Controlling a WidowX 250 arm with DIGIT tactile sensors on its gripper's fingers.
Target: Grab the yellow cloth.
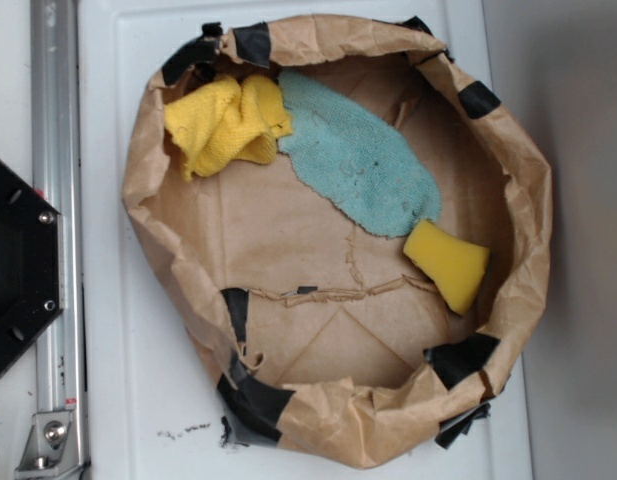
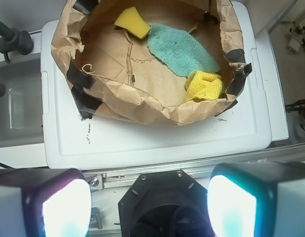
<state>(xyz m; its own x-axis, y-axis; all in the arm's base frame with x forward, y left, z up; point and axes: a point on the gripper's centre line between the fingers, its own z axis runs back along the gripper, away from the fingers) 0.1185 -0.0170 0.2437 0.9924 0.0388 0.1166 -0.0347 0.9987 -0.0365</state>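
Inside the brown paper basin [image 1: 153,150], against its taped rim: the yellow cloth [image 1: 226,122], a fuzzy terry piece bunched into folds, likely crumpled because the wall stops it lying flat.

Touching that cloth along one edge, further toward the basin's middle: teal cloth [image 1: 360,155], larger, spread nearly flat.

At the teal cloth's far end, touching it, beside the opposite wall of the basin: yellow sponge wedge [image 1: 449,262], smooth-faced, not the target.

Under the basin: white lid surface [image 1: 118,390]; metal rail [image 1: 56,200] alongside.

Gripper [image 2: 142,207]: pads [image 2: 63,205] set wide apart, nothing between them, well apart from the basin and high above it.

Wrist view alone shows the gripper and its distance from the basin. Exterior view alone shows the cloth's folds plainly and no arm at all.
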